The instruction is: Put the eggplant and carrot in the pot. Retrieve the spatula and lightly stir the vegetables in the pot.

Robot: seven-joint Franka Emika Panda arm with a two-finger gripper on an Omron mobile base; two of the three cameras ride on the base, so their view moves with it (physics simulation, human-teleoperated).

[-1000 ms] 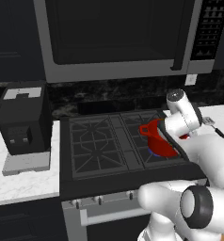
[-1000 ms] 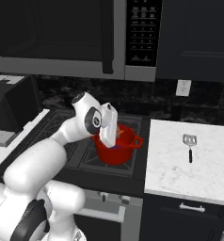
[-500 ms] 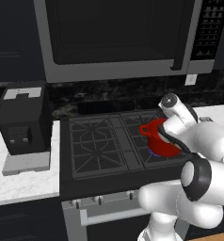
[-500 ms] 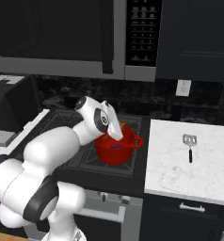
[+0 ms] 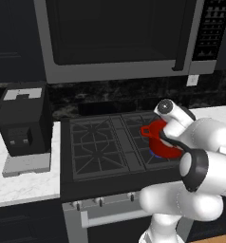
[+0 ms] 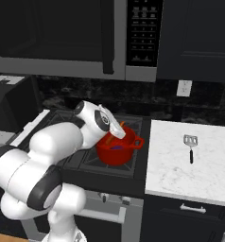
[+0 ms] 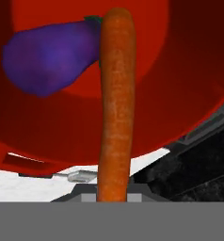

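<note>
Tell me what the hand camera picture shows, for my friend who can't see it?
A long orange carrot runs up the middle, held by the gripper, reaching into a big red pot. A purple eggplant already lies inside the pot, beside the carrot's far end.

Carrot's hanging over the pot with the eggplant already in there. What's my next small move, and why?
Probably open the gripper and let go. The carrot runs from the shut gripper down into the red pot, its tip beside the eggplant on the pot's floor. The spatula lies on the counter, for afterwards.
</note>
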